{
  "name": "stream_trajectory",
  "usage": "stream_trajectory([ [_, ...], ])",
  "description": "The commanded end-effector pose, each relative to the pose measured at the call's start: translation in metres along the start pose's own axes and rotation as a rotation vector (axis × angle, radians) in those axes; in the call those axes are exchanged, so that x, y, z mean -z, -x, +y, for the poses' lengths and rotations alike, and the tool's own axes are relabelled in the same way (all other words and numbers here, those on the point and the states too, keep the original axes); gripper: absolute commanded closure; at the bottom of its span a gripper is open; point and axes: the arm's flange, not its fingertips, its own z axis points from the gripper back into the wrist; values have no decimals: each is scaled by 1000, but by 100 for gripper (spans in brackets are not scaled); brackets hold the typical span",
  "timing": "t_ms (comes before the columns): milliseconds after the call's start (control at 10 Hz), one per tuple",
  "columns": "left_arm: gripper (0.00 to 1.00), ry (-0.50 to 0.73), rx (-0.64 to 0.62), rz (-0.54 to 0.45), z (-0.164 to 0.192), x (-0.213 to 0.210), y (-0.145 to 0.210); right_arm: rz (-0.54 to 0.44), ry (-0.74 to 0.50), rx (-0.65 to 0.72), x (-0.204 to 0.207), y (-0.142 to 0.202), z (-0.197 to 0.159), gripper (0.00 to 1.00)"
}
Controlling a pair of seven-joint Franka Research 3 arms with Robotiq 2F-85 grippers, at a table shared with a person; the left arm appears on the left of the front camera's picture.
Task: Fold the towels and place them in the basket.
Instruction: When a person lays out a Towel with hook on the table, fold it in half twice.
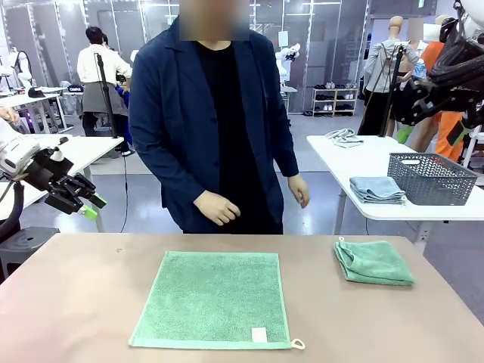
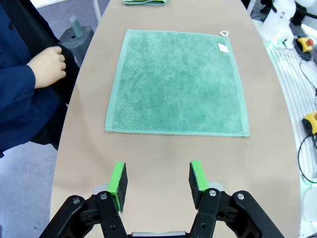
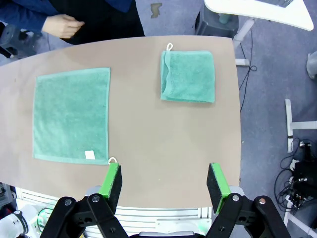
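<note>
Two green towels are on the brown counter [image 1: 76,302] here. The flat towel [image 1: 212,299] is spread open around 6 o'clock in the front view, with its white tag [image 1: 259,334] near the 5 o'clock corner. The folded towel [image 1: 373,262] sits well apart at its 3 o'clock, close to the counter's edge. The basket [image 1: 431,178] is on a separate white table [image 1: 340,155] off at 2 o'clock, and a folded grey-blue cloth [image 1: 376,189] lies just beside it at its 9 o'clock.

The left gripper [image 2: 157,173] hangs over the counter's 9 o'clock end, fingers apart with nothing between them. The right gripper [image 3: 164,173] is up high looking down on both towels, fingers wide apart too, also empty. A person [image 1: 215,113] stands at 12 o'clock, one hand [image 1: 217,207] loosely curled near the far edge.
</note>
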Motion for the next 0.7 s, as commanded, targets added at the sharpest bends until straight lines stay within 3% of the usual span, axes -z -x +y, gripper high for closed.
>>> stream_trajectory([
  [0, 36, -6, 1, 7, -1, -1, -2, -3, 12, 10, -1, -3, 2, 14],
  [300, 35, 0, 0, 0, 0, 0, 0, 0, 0, 0, 0, 0, 0, 14],
  [600, 35, -40, 87, 144, -18, 3, -85, -33, -93, -302, 4, -14, 70, 14],
])
